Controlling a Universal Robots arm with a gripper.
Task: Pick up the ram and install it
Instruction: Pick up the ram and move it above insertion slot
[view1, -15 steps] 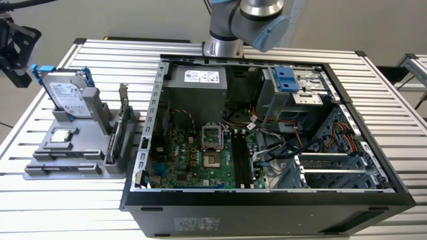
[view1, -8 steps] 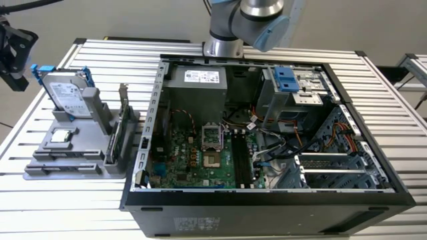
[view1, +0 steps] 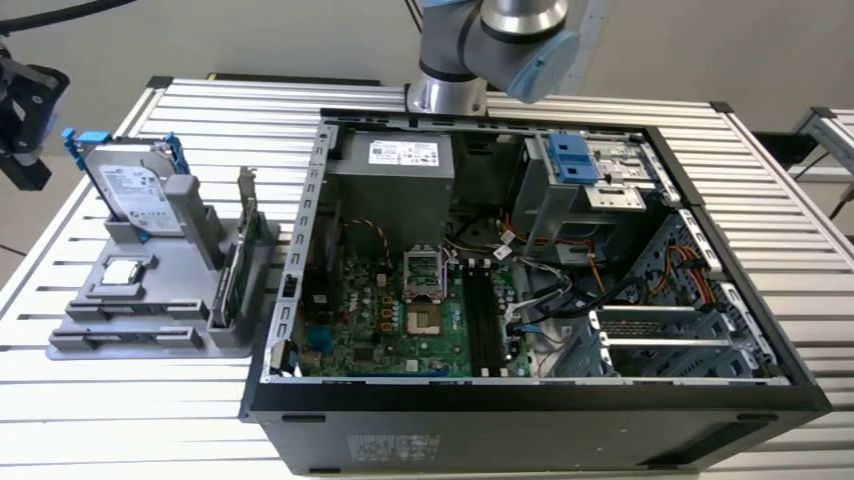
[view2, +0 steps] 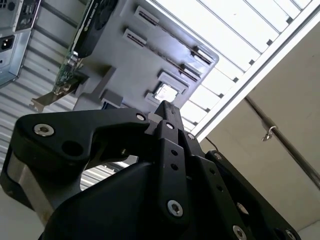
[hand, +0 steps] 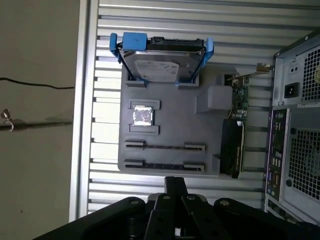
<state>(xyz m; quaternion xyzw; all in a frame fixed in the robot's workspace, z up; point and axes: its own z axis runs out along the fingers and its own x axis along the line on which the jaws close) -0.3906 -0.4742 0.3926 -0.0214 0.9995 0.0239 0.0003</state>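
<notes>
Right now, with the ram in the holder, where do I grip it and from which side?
Mid-span of the ram, pinched across its thin faces, coming straight down from above. It seems to stand on edge in a holder slot, ends cradled by brackets, leaving only the middle top edge free.

Silver-grey tubular arm (view1: 447, 60), pale blue cap on the joint — ends in a matte black gripper (view2: 165, 109), angular linkage plates dotted with small silver screws, brushed metal band behind.
</notes>
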